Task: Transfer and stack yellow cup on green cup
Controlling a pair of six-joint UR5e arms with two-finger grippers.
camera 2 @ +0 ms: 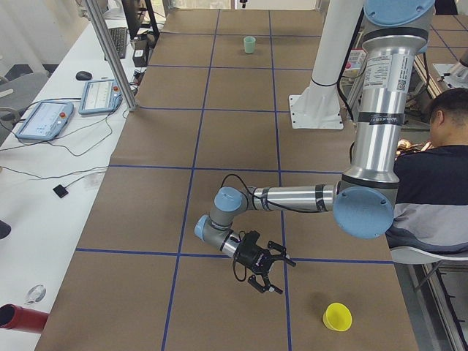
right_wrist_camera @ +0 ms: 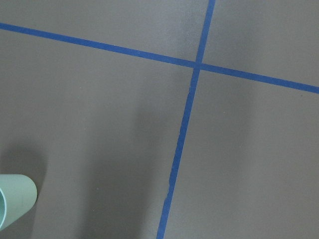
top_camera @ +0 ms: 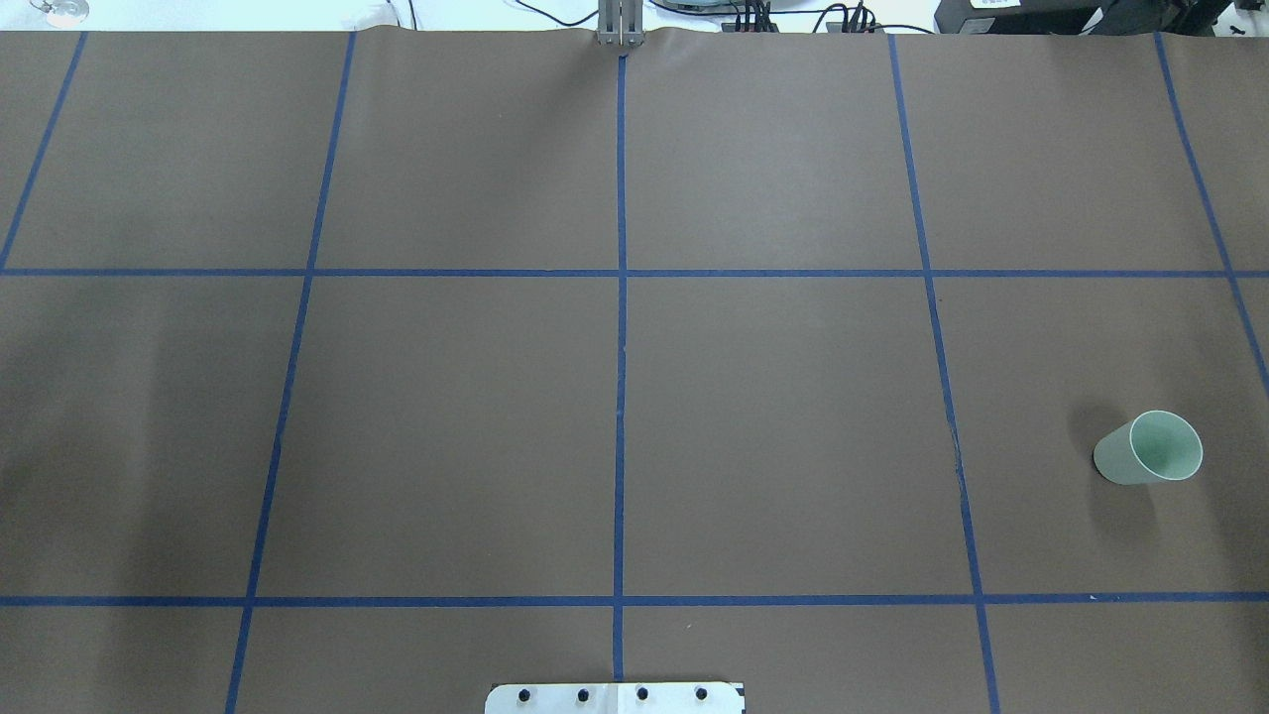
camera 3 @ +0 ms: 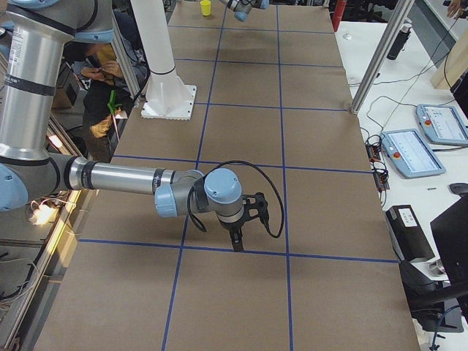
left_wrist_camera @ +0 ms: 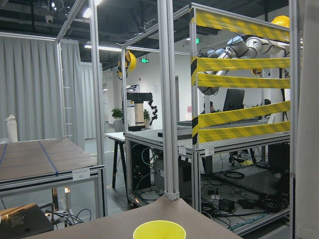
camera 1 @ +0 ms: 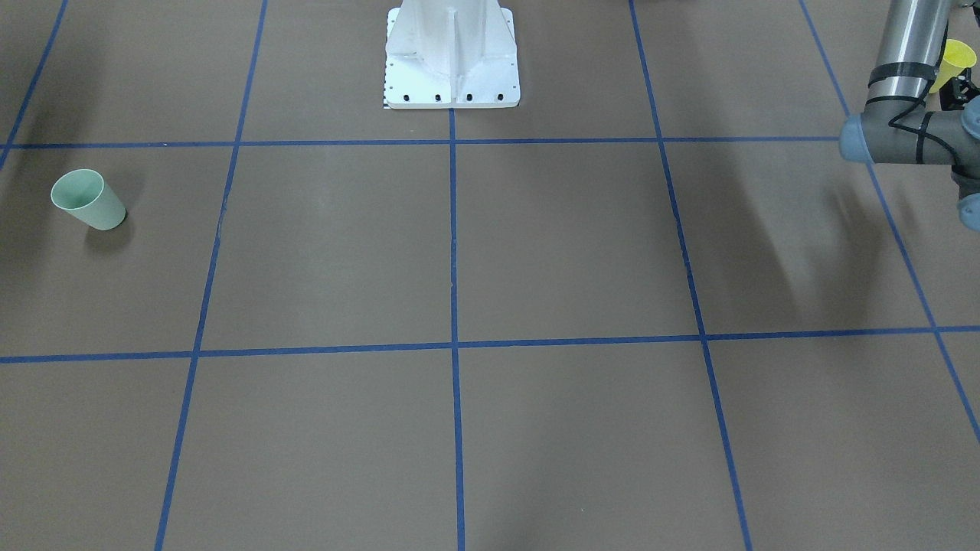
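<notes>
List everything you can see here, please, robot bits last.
yellow cup: one, bright yellow, standing at the table's left end.
green cup: one, pale green, standing at the right end.
table: one, brown, blue tape grid.
control tablets: two, grey-blue, on the side bench.
seated person: one, dark top, beside the table.
left claw: one, black, near the yellow cup.
right claw: one, black, pointing down over the table.

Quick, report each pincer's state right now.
Left pincer: open; the yellow cup stands apart from it.
Right pincer: open.
</notes>
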